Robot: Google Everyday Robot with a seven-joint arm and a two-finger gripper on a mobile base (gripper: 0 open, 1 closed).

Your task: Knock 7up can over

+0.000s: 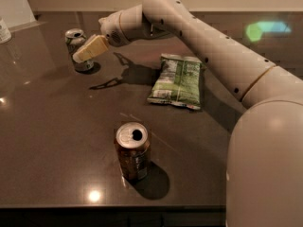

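The 7up can (76, 42), white and green with a silver top, stands upright at the far left of the dark table (52, 141). My gripper (81, 53), with pale yellow fingers, reaches in from the right and sits right at the can's right side, overlapping it in view. I cannot tell whether it touches the can. My white arm (199, 37) stretches across the back of the table.
A brown-orange can (132, 150) stands upright near the front edge. A green snack bag (177, 82) lies flat mid-table to the right of the gripper. A small bottle (4, 31) shows at the far left edge.
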